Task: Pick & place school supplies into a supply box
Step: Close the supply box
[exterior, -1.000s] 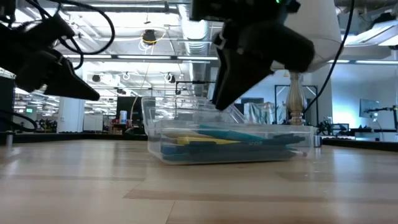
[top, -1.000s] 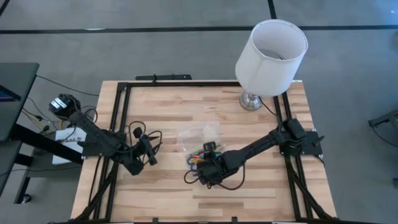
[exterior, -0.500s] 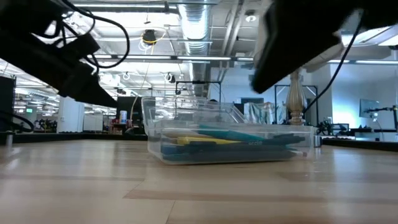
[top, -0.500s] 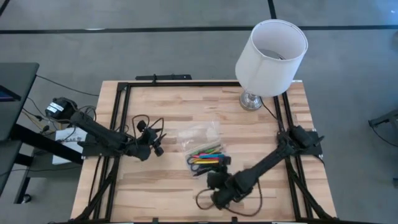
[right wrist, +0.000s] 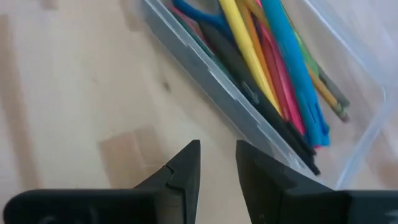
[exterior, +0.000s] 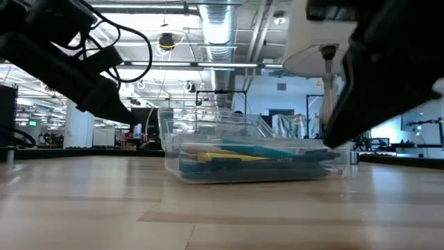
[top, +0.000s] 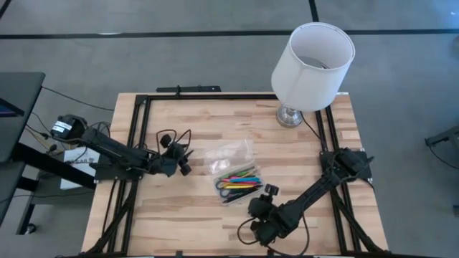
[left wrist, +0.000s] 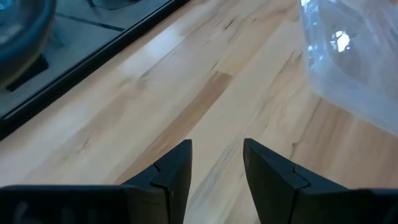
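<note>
The clear supply box (top: pixel 237 170) lies mid-table with its lid (top: pixel 229 153) open on the far side. Coloured pens, pencils and blue-handled scissors (top: pixel 240 179) lie inside on its bottom, also seen in the right wrist view (right wrist: pixel 273 68) and through the wall in the low view (exterior: pixel 257 158). My left gripper (top: pixel 185 163) hovers open to the left of the box, its fingers (left wrist: pixel 177 168) over bare wood. My right gripper (top: pixel 263 202) hovers open near the box's near right side, fingers (right wrist: pixel 186 165) pointing down at the table beside the box wall (right wrist: pixel 205 74).
A lamp with a white shade (top: pixel 313 63) stands on its metal foot (top: pixel 290 116) at the far right corner. Black frame rails (top: pixel 136 143) run along the table's left, right and far sides. Bare wood lies near the front edge (top: pixel 179 229).
My right gripper has drawn back from over the box toward the table's near edge and right, rolling its wrist, so the supplies now show uncovered. My left gripper has swung toward the far edge and closer to the box. The box has stayed in place.
</note>
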Motion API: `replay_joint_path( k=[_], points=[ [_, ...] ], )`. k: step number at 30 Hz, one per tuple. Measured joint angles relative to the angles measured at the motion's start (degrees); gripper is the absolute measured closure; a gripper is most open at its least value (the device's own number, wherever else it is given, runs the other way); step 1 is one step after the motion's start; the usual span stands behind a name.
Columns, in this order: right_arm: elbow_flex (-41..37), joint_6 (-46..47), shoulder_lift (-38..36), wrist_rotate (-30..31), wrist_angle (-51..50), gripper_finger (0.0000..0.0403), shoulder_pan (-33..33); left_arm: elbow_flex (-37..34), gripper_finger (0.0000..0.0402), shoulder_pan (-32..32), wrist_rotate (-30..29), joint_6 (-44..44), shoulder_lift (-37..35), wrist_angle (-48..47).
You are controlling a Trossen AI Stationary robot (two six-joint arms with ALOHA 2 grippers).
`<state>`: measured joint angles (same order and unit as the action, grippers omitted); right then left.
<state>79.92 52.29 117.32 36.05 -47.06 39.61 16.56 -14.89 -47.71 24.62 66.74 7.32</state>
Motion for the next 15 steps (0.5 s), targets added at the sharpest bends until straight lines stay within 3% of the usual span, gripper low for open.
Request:
replay_joint_path(
  k=[6,15],
  points=[
    [-2.93,8.06,0.0,0.28,-0.77,0.0305,-1.12,0.02,0.0262,3.32,4.83,-4.67,0.01,3.35],
    [-6.93,17.14,0.0,0.19,-0.53,0.0305,-1.87,0.02,0.0262,10.84,17.46,-14.15,0.01,8.85]
  ],
)
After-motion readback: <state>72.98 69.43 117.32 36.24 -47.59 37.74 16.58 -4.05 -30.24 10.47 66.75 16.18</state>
